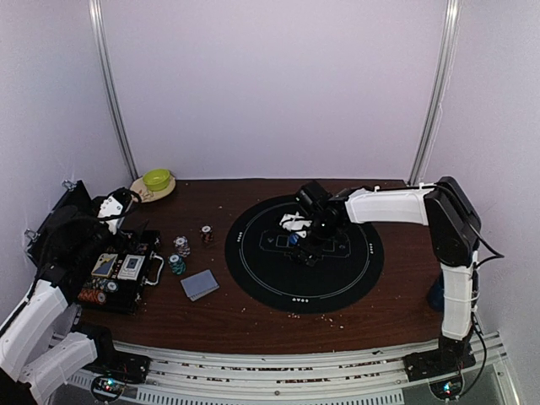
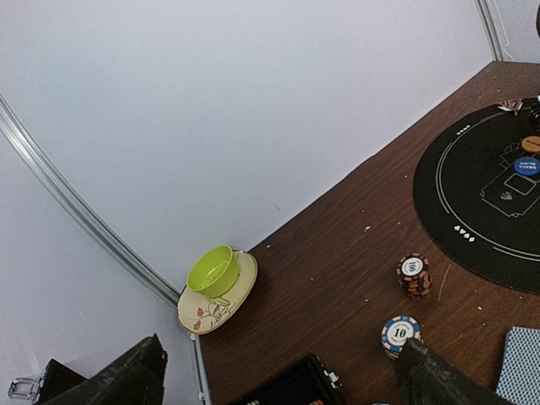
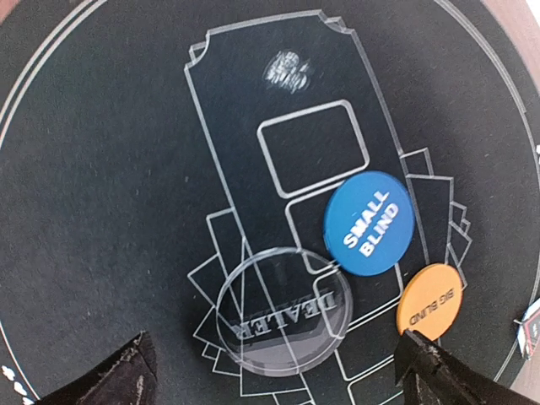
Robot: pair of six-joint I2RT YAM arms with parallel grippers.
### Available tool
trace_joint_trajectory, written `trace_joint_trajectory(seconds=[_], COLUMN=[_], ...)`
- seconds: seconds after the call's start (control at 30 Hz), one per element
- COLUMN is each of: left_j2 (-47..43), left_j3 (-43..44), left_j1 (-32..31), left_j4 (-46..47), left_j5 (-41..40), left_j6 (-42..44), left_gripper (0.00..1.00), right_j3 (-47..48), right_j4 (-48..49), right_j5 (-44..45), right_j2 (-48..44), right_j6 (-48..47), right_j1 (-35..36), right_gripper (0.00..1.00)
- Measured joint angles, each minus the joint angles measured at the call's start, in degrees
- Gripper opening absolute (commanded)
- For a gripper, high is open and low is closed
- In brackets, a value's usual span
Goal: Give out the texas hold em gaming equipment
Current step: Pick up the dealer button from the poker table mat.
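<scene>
On the black round mat (image 1: 337, 283) lie a clear DEALER disc (image 3: 283, 310), a blue SMALL BLIND disc (image 3: 369, 222) and an orange BIG BLIND disc (image 3: 429, 299). My right gripper (image 3: 278, 380) hangs open low over the mat, and the dealer disc lies flat just ahead of its fingertips, untouched. Three poker chip stacks (image 1: 181, 245) (image 1: 206, 234) (image 1: 176, 264) and a grey-blue card deck (image 1: 199, 284) sit on the wood left of the mat. My left gripper (image 2: 283, 384) is open and empty above the far end of the chip case (image 1: 118, 274).
A green bowl (image 2: 213, 270) on a flowered plate (image 2: 202, 314) stands in the far left corner by the wall. White cards (image 1: 293, 221) lie at the mat's far side. A dark blue mug (image 1: 436, 295) stands behind the right arm.
</scene>
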Motion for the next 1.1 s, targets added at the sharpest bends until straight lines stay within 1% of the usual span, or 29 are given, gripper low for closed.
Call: trace_joint_trajectory(seconds=[0.27, 0.47, 0.67, 0.87, 0.93, 1.1], left_j2=[-0.1, -0.4, -0.4, -0.4, -0.4, -0.3], left_j3=[-0.1, -0.3, -0.7, -0.8, -0.8, -0.8], left_j1=[0.0, 0.0, 0.0, 0.0, 0.0, 0.0], left_j4=[0.0, 0.0, 0.0, 0.0, 0.1, 0.0], left_j5=[-0.3, -0.3, -0.3, -0.3, -0.3, -0.3], left_j6=[0.1, 0.4, 0.4, 0.5, 0.5, 0.8], left_gripper=[0.98, 0.98, 0.98, 0.98, 0.98, 0.98], right_j3=[0.0, 0.1, 0.5, 0.8, 0.9, 2.1], right_j4=[0.6, 0.6, 0.6, 0.5, 0.4, -0.4], right_j5=[-1.7, -3.9, -5.6, -6.5, -7.5, -9.6], right_j2=[0.0, 0.4, 2.2, 3.6, 3.7, 4.7], right_j6=[2.8, 4.5, 5.5, 5.7, 5.5, 5.1], right_j1=[0.0, -1.2, -3.3, -3.5, -3.5, -3.5], right_gripper=[0.98, 0.95, 0.93, 0.91, 0.9, 0.83])
